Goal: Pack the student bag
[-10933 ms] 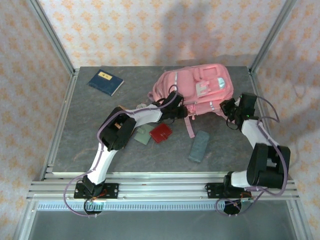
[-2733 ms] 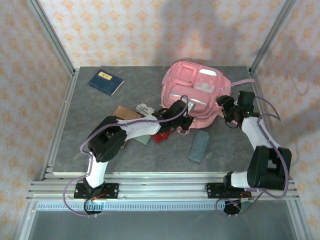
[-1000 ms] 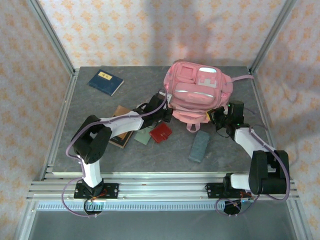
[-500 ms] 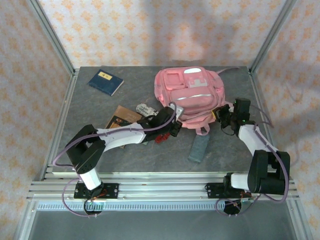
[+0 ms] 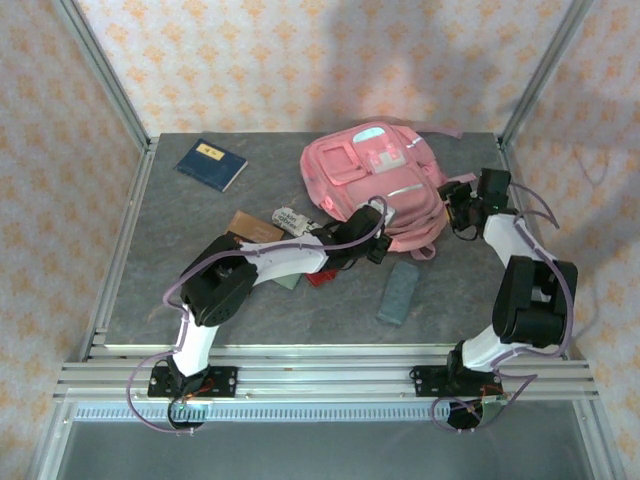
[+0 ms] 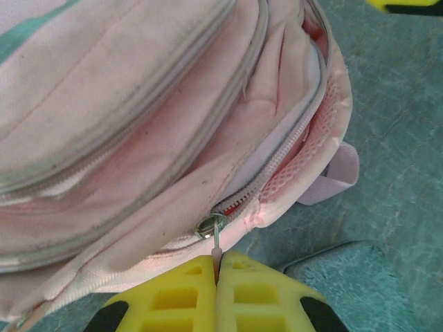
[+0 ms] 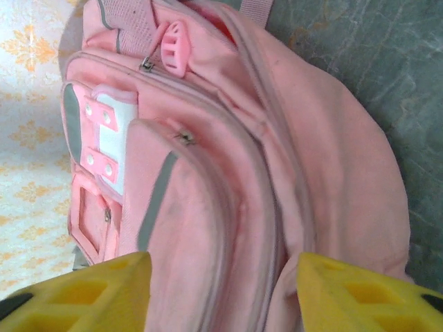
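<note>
**A:** Pink student bag [image 5: 375, 180], seen from above, sits towards the back of the desk [image 5: 170, 260], just right of centre. Why are both arms at it?

**B:** Opening it, I'd judge. Left wrist view: left jaws pinched shut on the zip pull [image 6: 211, 227]. Right wrist view: right jaws gape, bag fabric between, nothing clamped.

**A:** And against half a second ago?

**B:** Bag has swung leftward; the right jaws sit farther along its side.

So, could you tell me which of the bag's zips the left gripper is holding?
The partly open zip nearest the strap; the left gripper pinches its metal pull. The front-pocket zips above lie closed.
</note>
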